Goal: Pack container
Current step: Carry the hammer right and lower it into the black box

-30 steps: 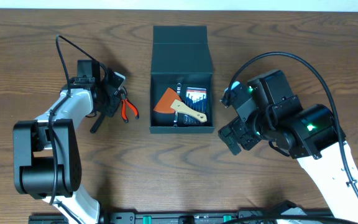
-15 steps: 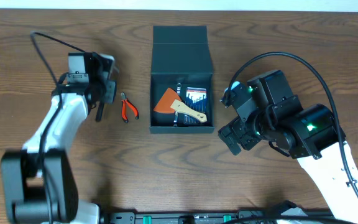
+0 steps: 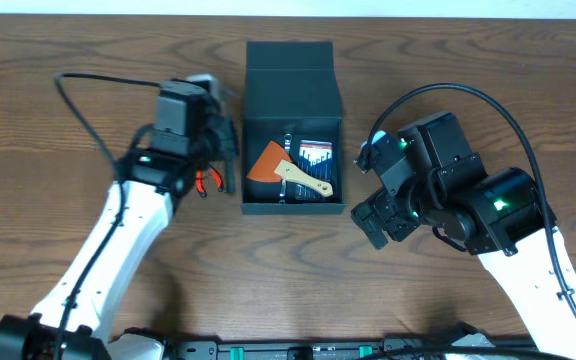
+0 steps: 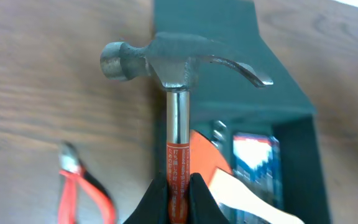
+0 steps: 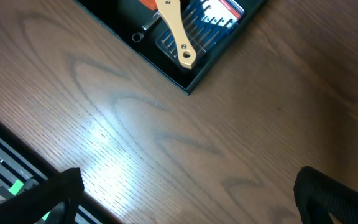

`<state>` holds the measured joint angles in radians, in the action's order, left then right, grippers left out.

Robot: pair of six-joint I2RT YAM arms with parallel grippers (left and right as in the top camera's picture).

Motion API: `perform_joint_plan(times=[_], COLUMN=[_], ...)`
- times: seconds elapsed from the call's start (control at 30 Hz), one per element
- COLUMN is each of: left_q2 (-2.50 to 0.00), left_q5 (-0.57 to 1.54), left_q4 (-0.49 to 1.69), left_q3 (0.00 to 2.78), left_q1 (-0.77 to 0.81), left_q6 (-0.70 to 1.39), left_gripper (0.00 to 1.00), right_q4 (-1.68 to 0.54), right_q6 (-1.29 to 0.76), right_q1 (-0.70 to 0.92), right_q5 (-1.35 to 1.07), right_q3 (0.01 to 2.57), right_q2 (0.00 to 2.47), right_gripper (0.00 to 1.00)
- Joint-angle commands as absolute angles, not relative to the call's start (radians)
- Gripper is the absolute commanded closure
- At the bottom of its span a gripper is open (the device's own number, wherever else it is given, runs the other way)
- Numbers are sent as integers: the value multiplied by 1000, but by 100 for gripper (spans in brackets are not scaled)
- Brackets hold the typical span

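The container (image 3: 291, 95) is a dark box with its flap lid standing open at the far side. Inside lie an orange scraper (image 3: 268, 161) with a pale wooden handle and a blue pack of small tools (image 3: 316, 155). My left gripper (image 4: 178, 186) is shut on the handle of a steel claw hammer (image 4: 178, 118), whose head hangs over the container's left wall (image 4: 160, 124). In the overhead view this gripper (image 3: 218, 140) sits just left of the box. My right gripper (image 5: 194, 193) is open over bare wood, right of the container's near corner (image 5: 222, 56).
Red-handled pliers (image 3: 206, 180) lie on the table left of the container, partly under my left arm, and show in the left wrist view (image 4: 82, 193). The right arm's bulky body (image 3: 448, 195) stands right of the box. A black rail (image 3: 298, 350) runs along the table's front edge.
My left arm has swung right from the pliers' left side to the container's left wall, carrying the hammer. The pliers stayed on the table. The right arm has not moved.
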<state>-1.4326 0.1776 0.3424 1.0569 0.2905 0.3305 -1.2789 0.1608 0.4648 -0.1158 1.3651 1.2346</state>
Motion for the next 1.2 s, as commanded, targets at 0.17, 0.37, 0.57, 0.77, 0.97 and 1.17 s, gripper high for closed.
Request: perform_joint_plan(times=[0.17, 0.37, 0.57, 0.77, 0.97, 1.17], left_q2=[-1523, -1586, -1613, -1659, -1680, -1678], left_q5=[173, 173, 172, 172, 169, 120], left_q4=[334, 260, 258, 257, 252, 241], left_q3=[1083, 1083, 1083, 1083, 1083, 1084], left_q1=[373, 395, 401, 401, 401, 401], left_q6=[403, 414, 413, 397, 337, 302], left_gripper=[94, 94, 94, 94, 94, 94], right_q4=[-1279, -1279, -1279, -1279, -1279, -1279], right_q6=[146, 146, 147, 147, 146, 147], right_q1=[455, 455, 455, 455, 455, 455], right_q5=[-116, -116, -116, -116, -116, -116], right_q3=[1367, 1367, 1367, 1367, 1367, 1367], right_q2=[1230, 1230, 1230, 1230, 1230, 1230], right_gripper=[1, 1, 1, 1, 1, 1])
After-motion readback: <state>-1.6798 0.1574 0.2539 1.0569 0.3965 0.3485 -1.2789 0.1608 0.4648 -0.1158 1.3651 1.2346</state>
